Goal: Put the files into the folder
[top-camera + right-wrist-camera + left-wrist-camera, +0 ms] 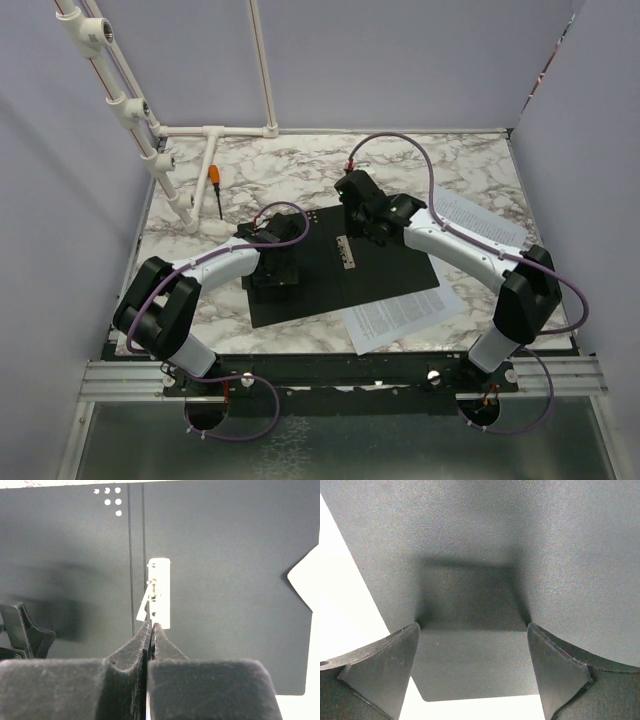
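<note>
Well, the folder [390, 270] lies opened flat on the marble table [300, 160], black inside facing up, in the middle between the two arms. The left jaws stand spread wide, pointing down onto the left flap. In the left wrist view, both fingertips [395, 650] appear to rest on the black surface [520, 540] with nothing between them. The right jaws are pressed together. Their tips [145, 635] hang well above the metal spine clip [160, 592], which shows from above as a small bright strip [347, 252] along the fold. They do not touch the clip.

The files [400, 315] are outside the folder. One printed sheet lies at the folder's near right corner with its edge seemingly tucked beneath the black cover. Another sheet [480, 215] lies further back on the right, partly hidden behind the right arm [450, 245].

Off at the far left of the table lies an orange-handled screwdriver [214, 180], beside a white pipe frame [215, 131].
</note>
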Controlling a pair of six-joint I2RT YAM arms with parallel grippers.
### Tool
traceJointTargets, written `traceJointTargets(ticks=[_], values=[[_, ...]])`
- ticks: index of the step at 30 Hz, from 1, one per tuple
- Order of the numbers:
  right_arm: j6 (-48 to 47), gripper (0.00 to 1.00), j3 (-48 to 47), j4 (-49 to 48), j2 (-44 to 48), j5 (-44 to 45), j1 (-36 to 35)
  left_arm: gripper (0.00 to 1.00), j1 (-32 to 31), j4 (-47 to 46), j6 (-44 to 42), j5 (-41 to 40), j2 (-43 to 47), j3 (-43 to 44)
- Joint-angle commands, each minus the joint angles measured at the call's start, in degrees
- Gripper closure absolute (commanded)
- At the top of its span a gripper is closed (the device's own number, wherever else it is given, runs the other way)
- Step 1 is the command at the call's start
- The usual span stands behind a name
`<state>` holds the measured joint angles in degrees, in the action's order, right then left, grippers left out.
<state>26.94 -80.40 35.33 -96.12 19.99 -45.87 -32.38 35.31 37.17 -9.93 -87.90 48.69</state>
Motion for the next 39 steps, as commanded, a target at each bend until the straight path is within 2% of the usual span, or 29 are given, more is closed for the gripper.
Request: traceJointTargets(ticks=[1, 6, 13, 19, 27, 33, 39], values=[[1.45, 1.00, 4.39, 1.30, 4.21, 1.27, 0.95, 0.11, -0.05, 0.90, -0.49, 0.31, -1.43, -2.83], [4.33, 1.00, 11.99, -3.51, 7.52, -5.87, 2.30, 0.11, -0.05, 0.90, -0.84, 0.94, -0.72, -2.21], [9.23, 1.00, 18.48, -10.43, 7.02, -16.83, 4.01, 0.11, -0.05, 0.84, -1.22, 1.41, -0.86, -1.96], [14.06, 0.99, 22.49, -17.81, 5.01, -28.83, 8.19, 0.11, -0.05, 0.81, -1.70, 1.68, -0.70, -1.98], [20.01, 1.00, 25.23, -26.57, 0.10, -40.69, 12.90, 0.11, -0.05, 0.63, -1.80, 1.92, -0.87, -1.94], [22.49, 1.00, 24.22, -30.11, -4.12, -45.14, 14.28, 0.11, -0.05, 0.56, -1.84, 2.23, -0.90, -1.79], [23.78, 0.99, 22.78, -31.33, -7.21, -45.74, 15.06, 0.11, -0.05, 0.54, -1.92, 2.16, -0.51, -2.13]])
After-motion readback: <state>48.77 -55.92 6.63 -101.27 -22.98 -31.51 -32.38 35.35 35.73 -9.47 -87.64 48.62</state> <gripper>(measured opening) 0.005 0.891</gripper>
